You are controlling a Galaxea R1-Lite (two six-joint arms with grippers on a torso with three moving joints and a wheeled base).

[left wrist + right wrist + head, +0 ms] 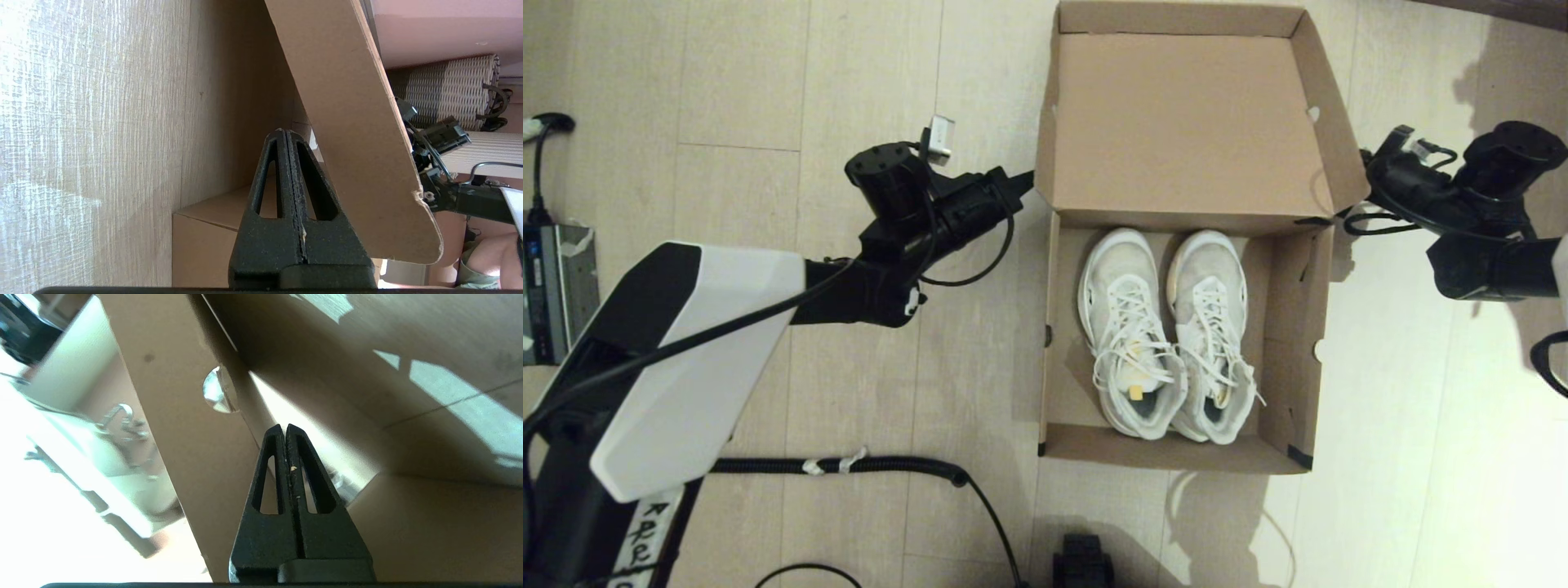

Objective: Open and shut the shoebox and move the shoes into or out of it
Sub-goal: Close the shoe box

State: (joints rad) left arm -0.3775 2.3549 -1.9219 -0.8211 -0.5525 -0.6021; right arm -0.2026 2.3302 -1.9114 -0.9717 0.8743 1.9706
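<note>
Where hidden or cut off: far edge of the lid of the shoebox (1176,122) clipped by the head view's top border; right arm cut by the right border; box floor mostly covered by the shoes (1168,335); outer face of the lid unseen.
Shoebox, position: on the wooden floor (768,82), ahead of the robot and slightly to its right, open, lid raised and leaning away from the robot.
Shoebox, long axis: running left to right, hinge at the far side; black tape at the two near corners.
Shoes, position: inside the box, side by side and touching, upright on their soles.
Shoes, direction: toes toward the hinge, heels toward the robot; long axes across that of the box; yellow tag visible inside the left one.
Left pincer (1023,181): fingers pressed together, holding nothing; tip at the left edge of the lid, contact not resolvable; in the left wrist view (286,134), close beside the lid's side flap.
Right pincer (1364,175): fingers pressed together, holding nothing; just beside the right side flap of the lid; in the right wrist view (284,428), pointing at the cardboard.
Surroundings: power strip (551,286) at far left; black corrugated cable (849,465) on the floor near the robot; woven basket (445,92) behind the box in the left wrist view.
</note>
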